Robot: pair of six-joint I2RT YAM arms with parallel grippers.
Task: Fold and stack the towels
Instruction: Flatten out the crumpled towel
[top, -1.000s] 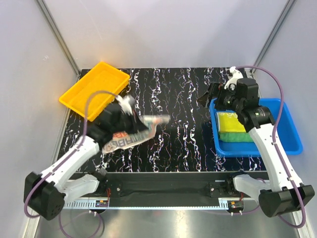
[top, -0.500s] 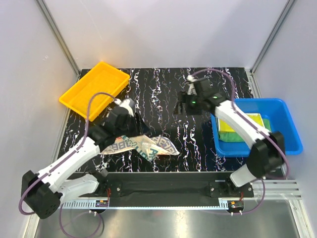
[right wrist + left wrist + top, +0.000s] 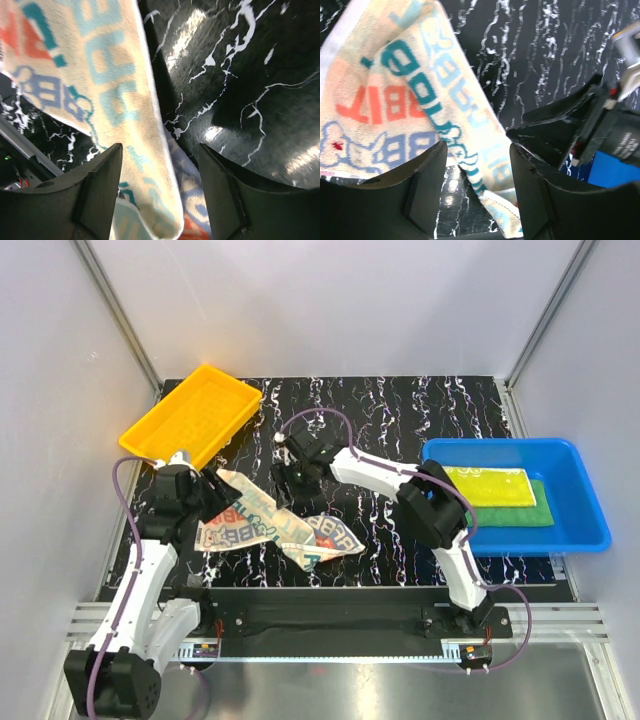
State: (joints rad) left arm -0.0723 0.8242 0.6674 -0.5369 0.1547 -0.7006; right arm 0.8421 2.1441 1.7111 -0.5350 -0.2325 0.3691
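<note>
The white and teal towel (image 3: 268,526) with red-orange letters lies crumpled on the black marbled table (image 3: 390,420). My left gripper (image 3: 212,496) sits at its left end, open. In the left wrist view a strip of the towel (image 3: 415,85) runs between the spread fingers (image 3: 425,187) of that gripper (image 3: 477,182). My right gripper (image 3: 297,478) hovers over the towel's far edge, open. In the right wrist view a fold of the towel (image 3: 105,80) lies between its gripper's (image 3: 160,192) fingers. The yellow towel (image 3: 488,485) lies on the green towel (image 3: 542,513) in the blue bin.
A yellow tray (image 3: 195,418) stands at the table's back left corner. The blue bin (image 3: 592,512) sits on the table's right side. My right arm (image 3: 380,472) stretches across the table's middle. The right gripper's black body (image 3: 570,125) shows close in the left wrist view.
My left gripper let go of the printed towel and drew back left; the towel dropped onto the table. My right arm swung from the bin to the towel, its jaws narrowing.
</note>
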